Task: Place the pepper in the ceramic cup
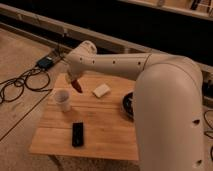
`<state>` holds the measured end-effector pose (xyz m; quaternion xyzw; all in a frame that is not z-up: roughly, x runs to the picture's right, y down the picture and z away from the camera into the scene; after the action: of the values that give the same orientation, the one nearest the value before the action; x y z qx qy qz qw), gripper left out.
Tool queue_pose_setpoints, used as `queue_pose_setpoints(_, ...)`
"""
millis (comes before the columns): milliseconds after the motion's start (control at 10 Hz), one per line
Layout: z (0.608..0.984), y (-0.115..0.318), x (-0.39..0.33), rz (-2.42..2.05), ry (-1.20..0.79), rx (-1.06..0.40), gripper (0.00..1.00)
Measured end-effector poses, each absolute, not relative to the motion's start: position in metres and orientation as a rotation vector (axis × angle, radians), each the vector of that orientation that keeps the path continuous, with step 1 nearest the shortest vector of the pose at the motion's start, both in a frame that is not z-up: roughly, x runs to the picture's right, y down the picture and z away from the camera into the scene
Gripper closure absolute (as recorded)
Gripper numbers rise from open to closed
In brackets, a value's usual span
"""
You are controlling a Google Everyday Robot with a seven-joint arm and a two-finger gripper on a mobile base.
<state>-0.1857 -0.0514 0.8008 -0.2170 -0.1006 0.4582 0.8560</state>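
Note:
The white ceramic cup [62,99] stands upright on the left part of the wooden table [100,125]. My gripper [73,82] hangs from the long white arm, just above and to the right of the cup. It is shut on the dark-red pepper [77,86], which points down below the fingers, close to the cup's rim but outside it.
A pale rectangular block [101,90] lies right of the gripper. A black flat device [77,134] lies near the table's front. A black bowl [128,105] is partly hidden behind my arm at the right. Cables and a box [46,62] lie on the floor at the left.

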Motion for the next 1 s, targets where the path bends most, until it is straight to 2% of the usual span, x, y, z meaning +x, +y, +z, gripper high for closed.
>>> queue_pose_setpoints(400, 0.803, -0.048, -0.225, 0.881, -0.296, -0.48, 1.0)
queue_pose_setpoints(1000, 0.797, -0.049, -0.248, 0.826, -0.364, -0.511, 1.0)
